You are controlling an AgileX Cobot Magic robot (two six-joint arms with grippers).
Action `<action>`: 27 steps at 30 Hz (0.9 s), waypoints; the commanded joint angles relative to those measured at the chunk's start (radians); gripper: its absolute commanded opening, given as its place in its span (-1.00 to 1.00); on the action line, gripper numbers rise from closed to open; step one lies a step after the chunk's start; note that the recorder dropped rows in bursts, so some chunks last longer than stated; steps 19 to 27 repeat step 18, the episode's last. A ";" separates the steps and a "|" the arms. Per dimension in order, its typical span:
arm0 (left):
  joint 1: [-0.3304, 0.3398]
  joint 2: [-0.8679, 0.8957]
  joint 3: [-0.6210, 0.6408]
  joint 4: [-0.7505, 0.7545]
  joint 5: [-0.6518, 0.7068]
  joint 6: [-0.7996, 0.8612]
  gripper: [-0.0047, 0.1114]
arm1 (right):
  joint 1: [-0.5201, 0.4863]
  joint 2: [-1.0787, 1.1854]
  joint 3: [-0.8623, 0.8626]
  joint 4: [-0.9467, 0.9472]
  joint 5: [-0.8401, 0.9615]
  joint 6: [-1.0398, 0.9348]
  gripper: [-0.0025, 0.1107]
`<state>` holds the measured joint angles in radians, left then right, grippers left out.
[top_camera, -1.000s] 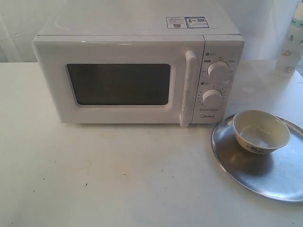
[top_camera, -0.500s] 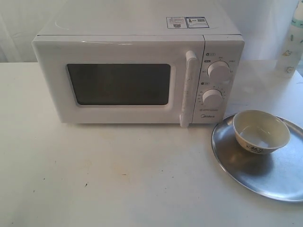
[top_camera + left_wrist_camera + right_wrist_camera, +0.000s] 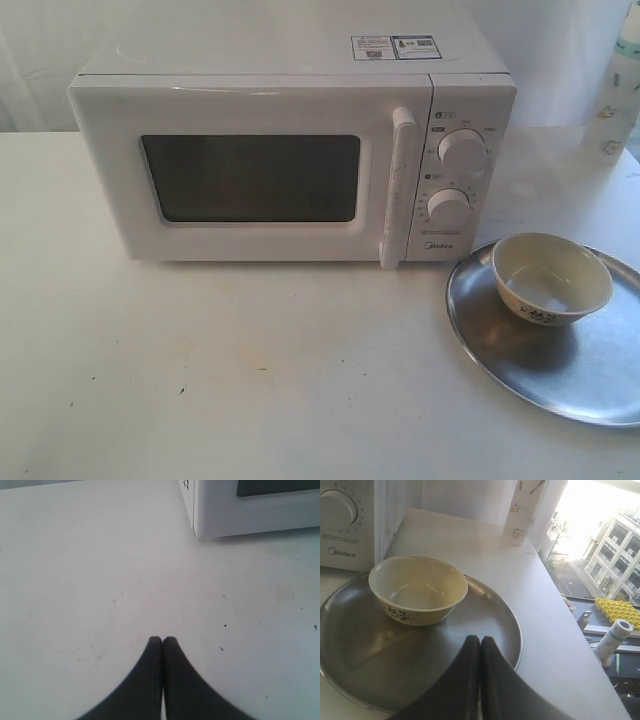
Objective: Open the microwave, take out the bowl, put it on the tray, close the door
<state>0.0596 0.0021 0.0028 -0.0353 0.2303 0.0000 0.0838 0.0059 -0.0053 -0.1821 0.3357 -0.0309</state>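
Observation:
The white microwave [image 3: 290, 150] stands at the back of the table with its door [image 3: 250, 175] closed against the body. To its right lies the silver tray [image 3: 580, 375], and the cream bowl [image 3: 551, 277] sits upright on it, empty. Neither gripper shows in the exterior view. My left gripper [image 3: 162, 639] is shut and empty above bare tabletop, with a corner of the microwave [image 3: 250, 505] beyond it. My right gripper [image 3: 480, 639] is shut and empty, held back in front of the tray [image 3: 485, 625] and the bowl [image 3: 417, 588].
A tall white bottle [image 3: 618, 90] with small prints stands at the back right, near the table's right edge [image 3: 580, 645]. Beyond that edge are a window view and clutter below.

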 commanded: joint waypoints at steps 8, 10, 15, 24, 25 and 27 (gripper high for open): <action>-0.003 -0.002 -0.003 -0.009 0.002 0.000 -0.92 | -0.005 -0.006 0.005 0.001 0.001 0.008 -0.96; -0.003 -0.002 -0.003 -0.009 0.002 0.000 -0.92 | -0.005 -0.006 0.005 0.001 0.001 0.008 -0.96; -0.003 -0.002 -0.003 -0.009 0.002 0.000 -0.92 | -0.005 -0.006 0.005 0.001 0.001 0.008 -0.96; -0.003 -0.002 -0.003 -0.009 0.002 0.000 -0.92 | -0.005 -0.006 0.005 0.001 0.001 0.008 -0.96; -0.003 -0.002 -0.003 -0.009 0.002 0.000 -0.92 | -0.005 -0.006 0.005 0.001 0.001 0.008 -0.96; -0.003 -0.002 -0.003 -0.009 0.002 0.000 -0.92 | -0.005 -0.006 0.005 0.001 0.001 0.008 -0.96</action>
